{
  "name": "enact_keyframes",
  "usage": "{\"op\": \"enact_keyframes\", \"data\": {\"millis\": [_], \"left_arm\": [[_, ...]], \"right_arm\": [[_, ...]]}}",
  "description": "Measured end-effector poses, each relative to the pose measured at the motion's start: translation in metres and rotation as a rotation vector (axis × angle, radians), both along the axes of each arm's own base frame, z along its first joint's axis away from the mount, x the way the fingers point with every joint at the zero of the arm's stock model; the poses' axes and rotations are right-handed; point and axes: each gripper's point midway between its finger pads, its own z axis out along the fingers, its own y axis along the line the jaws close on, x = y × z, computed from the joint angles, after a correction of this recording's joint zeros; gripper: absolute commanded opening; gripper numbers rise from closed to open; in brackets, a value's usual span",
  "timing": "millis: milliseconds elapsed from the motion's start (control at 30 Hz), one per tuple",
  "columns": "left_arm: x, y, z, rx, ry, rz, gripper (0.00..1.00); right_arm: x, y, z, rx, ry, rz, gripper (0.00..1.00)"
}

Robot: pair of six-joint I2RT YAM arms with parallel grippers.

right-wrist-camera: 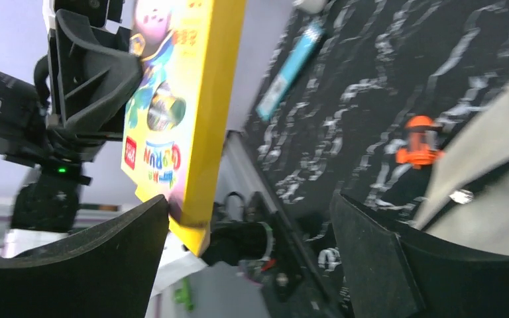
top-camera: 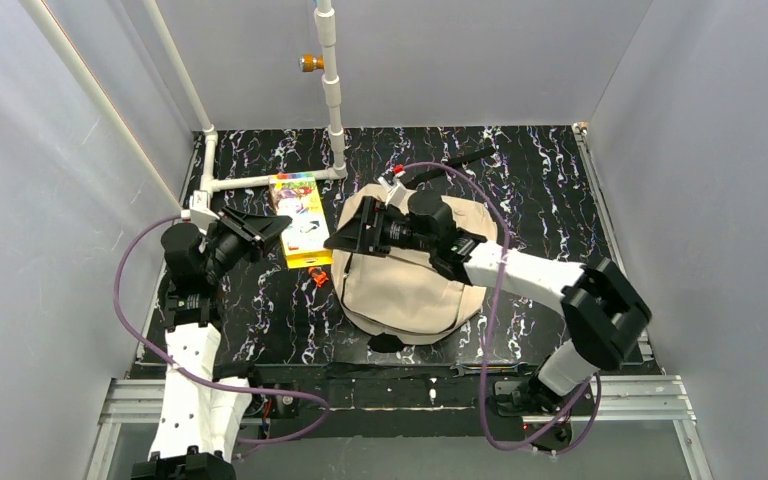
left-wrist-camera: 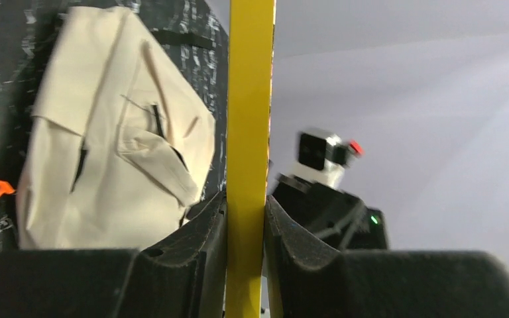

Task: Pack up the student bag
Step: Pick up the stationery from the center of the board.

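Observation:
The student bag (top-camera: 410,285) is a big beige backpack lying flat on the black marbled table; it also shows as the bag (left-wrist-camera: 106,146) and the bag (right-wrist-camera: 497,179). My left gripper (top-camera: 268,226) is shut on a yellow box, held off the table left of the bag. In the left wrist view the box's yellow edge (left-wrist-camera: 248,119) runs upright between the closed left gripper (left-wrist-camera: 246,205). My right gripper (top-camera: 345,240) hangs open over the bag's left edge. In the right wrist view the box (right-wrist-camera: 185,99) has its lower corner just inside the left finger of the right gripper (right-wrist-camera: 252,218).
A small orange object (top-camera: 318,276) lies on the table between the box and the bag, also seen as the orange object (right-wrist-camera: 419,142). A white pipe frame (top-camera: 270,180) stands at the back left. A blue stick-like item (right-wrist-camera: 291,66) lies at the table's front left. Grey walls close in on both sides.

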Motion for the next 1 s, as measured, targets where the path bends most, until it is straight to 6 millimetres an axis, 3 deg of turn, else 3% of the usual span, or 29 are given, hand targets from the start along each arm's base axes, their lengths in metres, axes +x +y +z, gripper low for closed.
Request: {"op": "enact_keyframes", "data": {"millis": [100, 200, 367, 600, 767, 900, 1000], "left_arm": [[-0.005, -0.008, 0.019, 0.0, -0.053, -0.049, 0.18], [-0.009, -0.014, 0.024, -0.006, -0.062, -0.094, 0.17], [-0.014, -0.025, 0.026, -0.016, -0.052, -0.201, 0.17], [-0.021, -0.042, 0.031, -0.003, -0.072, -0.353, 0.19], [-0.033, -0.071, 0.031, 0.013, -0.086, -0.504, 0.18], [-0.037, -0.088, 0.027, 0.022, -0.079, -0.586, 0.18], [-0.034, -0.091, 0.025, 0.029, -0.081, -0.608, 0.18]], "right_arm": [[0.001, 0.015, 0.005, 0.123, 0.094, 0.071, 0.98], [0.003, 0.02, 0.012, 0.222, 0.148, 0.145, 0.98], [-0.005, 0.016, 0.02, 0.297, 0.189, 0.269, 0.98], [-0.022, 0.009, 0.027, 0.291, 0.161, 0.392, 0.88], [-0.028, 0.004, 0.036, 0.297, 0.116, 0.421, 0.74], [-0.03, -0.004, 0.047, 0.317, 0.088, 0.42, 0.55], [-0.033, -0.014, 0.048, 0.337, 0.096, 0.407, 0.53]]}}
